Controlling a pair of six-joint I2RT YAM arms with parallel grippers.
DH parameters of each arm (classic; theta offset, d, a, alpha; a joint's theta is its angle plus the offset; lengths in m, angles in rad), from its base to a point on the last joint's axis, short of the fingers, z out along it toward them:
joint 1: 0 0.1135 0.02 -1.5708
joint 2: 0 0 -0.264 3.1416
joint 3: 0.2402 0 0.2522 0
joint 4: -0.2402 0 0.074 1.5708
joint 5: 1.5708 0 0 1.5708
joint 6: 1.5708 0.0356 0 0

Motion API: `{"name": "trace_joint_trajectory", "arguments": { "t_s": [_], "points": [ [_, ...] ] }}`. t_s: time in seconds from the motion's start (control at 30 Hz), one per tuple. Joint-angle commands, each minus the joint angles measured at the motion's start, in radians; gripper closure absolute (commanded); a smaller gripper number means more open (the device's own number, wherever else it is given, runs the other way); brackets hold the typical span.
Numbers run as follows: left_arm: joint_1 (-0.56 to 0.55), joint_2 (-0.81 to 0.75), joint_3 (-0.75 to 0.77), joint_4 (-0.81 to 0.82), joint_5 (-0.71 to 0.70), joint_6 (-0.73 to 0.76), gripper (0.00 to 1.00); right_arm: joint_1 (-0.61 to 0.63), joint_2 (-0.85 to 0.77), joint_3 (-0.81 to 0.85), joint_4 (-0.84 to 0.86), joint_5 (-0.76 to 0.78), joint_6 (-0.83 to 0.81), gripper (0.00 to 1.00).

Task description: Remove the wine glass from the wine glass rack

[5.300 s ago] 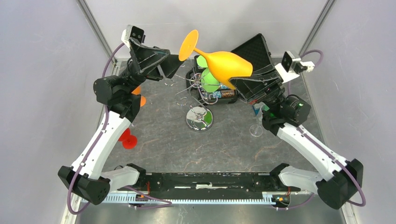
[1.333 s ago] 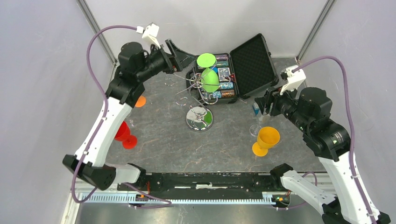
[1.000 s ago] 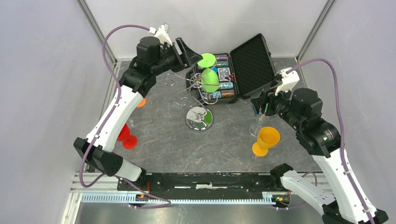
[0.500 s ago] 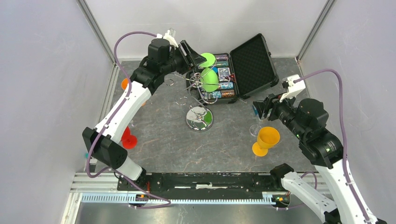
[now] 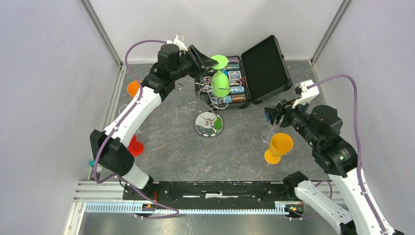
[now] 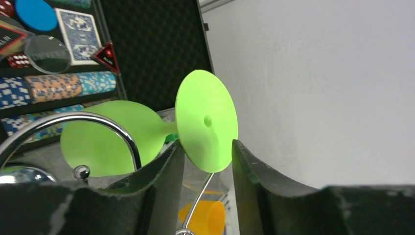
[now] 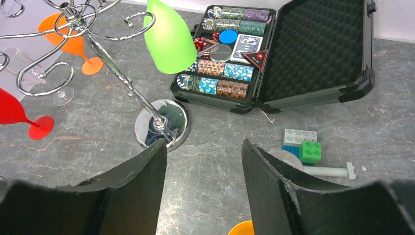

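The green wine glass [image 5: 221, 84] hangs bowl-down on the chrome wine glass rack [image 5: 209, 125], with its round foot [image 6: 205, 117] uppermost above a curled wire arm [image 6: 98, 120]. My left gripper [image 5: 205, 61] is up at that foot. In the left wrist view my gripper [image 6: 206, 144] has one finger against each side of the foot's lower edge. My right gripper [image 5: 271, 113] hovers open and empty over the table to the right. Its wrist view looks between its own fingers [image 7: 203, 144] at the rack's mirrored base [image 7: 161, 122] and the green bowl [image 7: 169, 36].
A yellow glass [image 5: 279, 147] stands upright at the right, next to a clear glass [image 5: 268, 136]. A red glass [image 5: 132, 144] and an orange one [image 5: 133, 88] are on the left. An open black case [image 5: 254, 68] of chips lies behind the rack. Toy bricks [image 7: 303, 144] lie nearby.
My left arm swung right to the green glass's foot and its jaws narrowed around it. My right arm drew back a little from the yellow glass, its jaws now open.
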State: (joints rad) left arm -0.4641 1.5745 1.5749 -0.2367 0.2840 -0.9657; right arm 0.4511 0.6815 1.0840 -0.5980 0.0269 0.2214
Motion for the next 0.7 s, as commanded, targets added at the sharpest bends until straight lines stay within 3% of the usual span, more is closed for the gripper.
{"name": "trace_joint_trajectory", "arguments": {
  "t_s": [0.0, 0.2, 0.43, 0.67],
  "points": [
    [0.022, -0.007, -0.055, 0.145, 0.046, -0.125, 0.57, -0.002, -0.012, -0.005, 0.040, 0.012, 0.009, 0.37],
    [0.029, -0.033, -0.073, 0.160, 0.023, -0.122, 0.72, -0.002, -0.017, -0.016, 0.040, 0.018, 0.014, 0.37],
    [0.041, -0.059, -0.111, 0.232, 0.054, -0.183, 0.98, -0.001, -0.016, -0.021, 0.046, 0.012, 0.013, 0.38],
    [0.046, -0.062, -0.111, 0.373, 0.108, -0.281, 0.98, -0.002, -0.023, -0.024, 0.060, 0.006, 0.016, 0.38]
  ]
}}
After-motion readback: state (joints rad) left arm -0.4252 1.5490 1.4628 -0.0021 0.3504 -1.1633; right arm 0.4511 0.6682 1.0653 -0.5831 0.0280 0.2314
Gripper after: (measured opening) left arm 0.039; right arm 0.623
